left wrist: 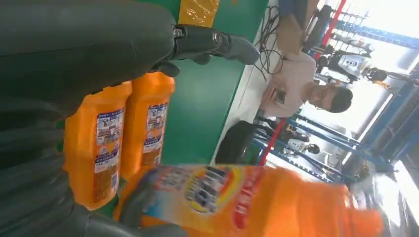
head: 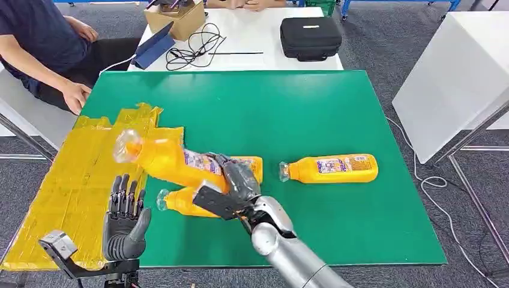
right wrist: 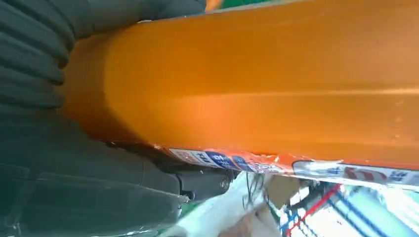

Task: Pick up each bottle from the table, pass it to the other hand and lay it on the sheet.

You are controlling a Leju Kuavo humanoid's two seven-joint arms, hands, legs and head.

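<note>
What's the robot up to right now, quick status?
Right hand grips an orange bottle, lifted, cap toward the yellow sheet. Left hand open, waiting beside it. Three more orange bottles lie on the green table. Nothing blocking.

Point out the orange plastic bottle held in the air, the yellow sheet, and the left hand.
Orange plastic bottle in the right hand [head: 165, 161], head view, on its bare orange body.
Crinkled yellow sheet [head: 75, 180], head view, on its bare middle.
Left hand [head: 123, 225], head view, on its palm.

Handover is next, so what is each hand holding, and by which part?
The right hand grips an orange bottle around its lower body, near the base, cap end pointing left. The left hand holds nothing, fingers spread.
</note>
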